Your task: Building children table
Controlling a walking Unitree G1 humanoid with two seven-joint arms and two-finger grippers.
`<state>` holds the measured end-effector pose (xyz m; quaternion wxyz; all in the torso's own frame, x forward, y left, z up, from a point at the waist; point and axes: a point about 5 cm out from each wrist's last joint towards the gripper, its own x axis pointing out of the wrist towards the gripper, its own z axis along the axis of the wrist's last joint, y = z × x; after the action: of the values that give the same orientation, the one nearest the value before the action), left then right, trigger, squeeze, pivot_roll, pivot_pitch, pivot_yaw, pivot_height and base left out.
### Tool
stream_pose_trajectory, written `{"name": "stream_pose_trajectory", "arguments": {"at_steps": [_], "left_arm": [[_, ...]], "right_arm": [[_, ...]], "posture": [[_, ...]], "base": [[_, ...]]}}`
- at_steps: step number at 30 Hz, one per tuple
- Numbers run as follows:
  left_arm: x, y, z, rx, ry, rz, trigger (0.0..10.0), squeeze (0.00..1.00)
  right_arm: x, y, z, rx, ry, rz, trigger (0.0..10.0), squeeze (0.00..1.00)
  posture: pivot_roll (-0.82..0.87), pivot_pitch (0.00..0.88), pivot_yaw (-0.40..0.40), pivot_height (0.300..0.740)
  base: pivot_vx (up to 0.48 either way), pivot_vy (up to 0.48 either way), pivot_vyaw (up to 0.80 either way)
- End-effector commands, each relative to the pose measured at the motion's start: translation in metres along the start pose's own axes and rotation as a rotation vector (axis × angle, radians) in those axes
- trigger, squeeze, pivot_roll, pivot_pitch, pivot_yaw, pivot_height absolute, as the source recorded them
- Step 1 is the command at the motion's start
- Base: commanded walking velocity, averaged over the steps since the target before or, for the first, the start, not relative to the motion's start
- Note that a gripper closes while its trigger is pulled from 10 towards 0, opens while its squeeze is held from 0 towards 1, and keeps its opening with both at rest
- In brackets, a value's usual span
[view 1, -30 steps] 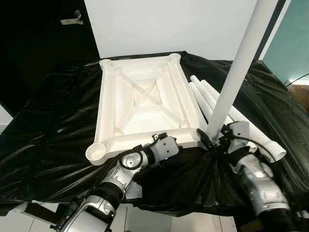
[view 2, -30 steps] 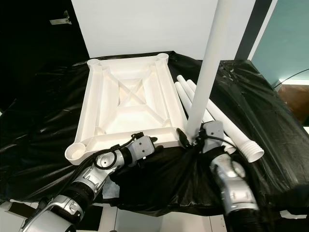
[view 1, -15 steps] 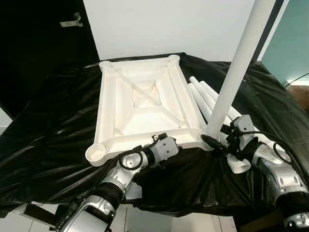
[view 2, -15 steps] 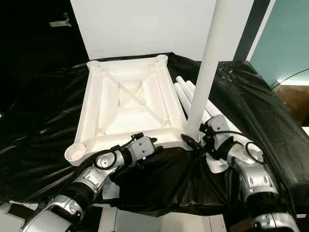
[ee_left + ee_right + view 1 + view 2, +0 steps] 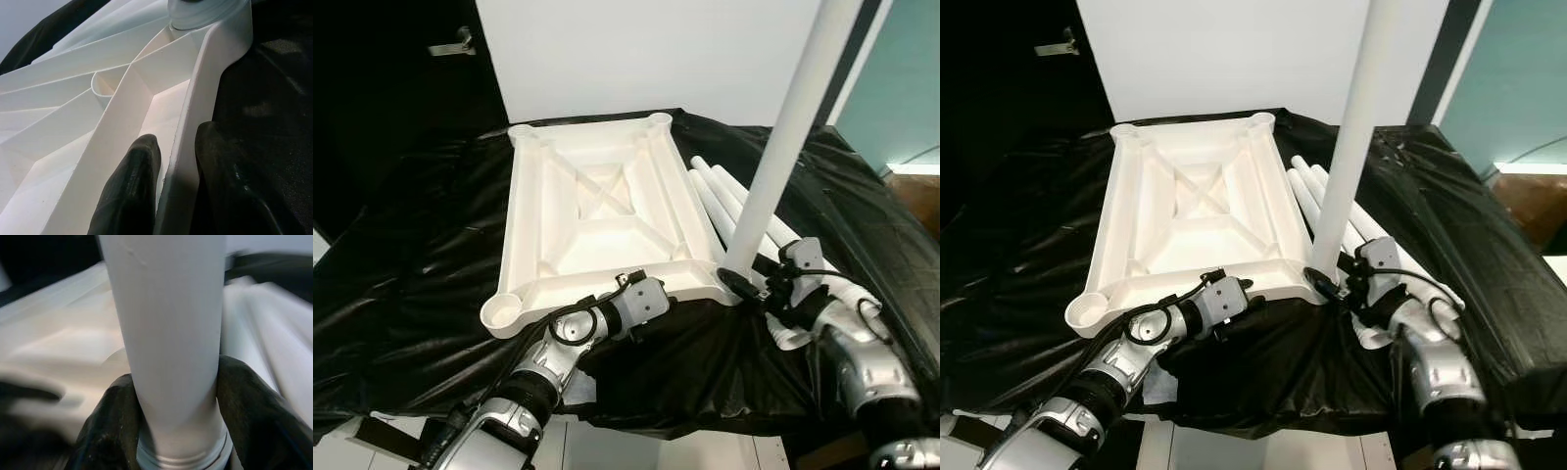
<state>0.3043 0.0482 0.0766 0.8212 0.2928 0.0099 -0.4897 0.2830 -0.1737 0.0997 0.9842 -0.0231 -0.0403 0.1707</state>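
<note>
While upright, leg (image 5: 781, 147) clamped by right gripper (image 5: 751, 287).

Upright leg (image 5: 781, 147) blocks right corner — spare legs (image 5: 720, 196) crowd beside it

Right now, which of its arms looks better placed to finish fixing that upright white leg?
Probably the right: its pincer is shut around the base of the upright leg at the near right corner socket. The left pincer grips the tabletop's rim, steadying it.

Bright, even light; the black sheet (image 5: 431, 255) on the worktop shows shiny glare. Head views are sharp. The right wrist view is blurred at its edges.
</note>
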Motion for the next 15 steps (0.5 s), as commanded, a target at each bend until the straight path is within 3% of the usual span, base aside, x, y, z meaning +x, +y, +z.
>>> {"name": "stream_pose_trajectory", "arguments": {"at_steps": [1, 2, 6, 9, 13, 14, 15], "left_arm": [[-0.004, -0.031, -0.029, -0.076, 0.131, -0.093, 10.0, 0.00], [-0.004, -0.031, -0.029, -0.076, 0.131, -0.094, 10.0, 0.00], [-0.003, -0.032, -0.029, -0.071, 0.130, -0.108, 10.0, 0.00], [-0.002, -0.032, -0.028, -0.067, 0.130, -0.115, 10.0, 0.00], [-0.001, -0.032, -0.027, -0.065, 0.129, -0.117, 10.0, 0.00], [-0.001, -0.032, -0.027, -0.066, 0.129, -0.116, 10.0, 0.00], [0.000, -0.032, -0.027, -0.066, 0.129, -0.116, 10.0, 0.00]], "right_arm": [[-0.007, 0.001, -0.006, 0.003, 0.006, -0.161, 0.0, 0.00], [-0.015, 0.008, -0.007, 0.025, -0.010, -0.274, 0.0, 0.00], [-0.020, 0.017, -0.006, 0.041, -0.022, -0.385, 0.0, 0.00], [-0.018, 0.008, -0.003, 0.023, -0.026, -0.463, 0.0, 0.00], [-0.015, 0.004, -0.002, 0.023, -0.023, -0.495, 0.0, 0.00], [-0.010, 0.009, -0.001, 0.036, -0.026, -0.455, 0.0, 0.00], [-0.004, 0.017, 0.002, 0.032, -0.036, -0.396, 10.0, 0.00]], "posture": [[-0.04, 0.024, -0.024, 0.740], [-0.04, 0.030, -0.016, 0.740], [-0.05, 0.032, -0.008, 0.740], [-0.05, 0.032, -0.005, 0.740], [-0.05, 0.032, -0.007, 0.740], [-0.05, 0.029, -0.010, 0.740], [-0.05, 0.026, -0.015, 0.740]], "base": [[0.000, 0.000, 0.00], [0.000, 0.000, 0.00], [0.000, 0.000, 0.00], [0.000, 0.000, 0.00], [0.000, 0.000, 0.00], [0.000, 0.000, 0.00], [0.000, 0.000, 0.00]]}}
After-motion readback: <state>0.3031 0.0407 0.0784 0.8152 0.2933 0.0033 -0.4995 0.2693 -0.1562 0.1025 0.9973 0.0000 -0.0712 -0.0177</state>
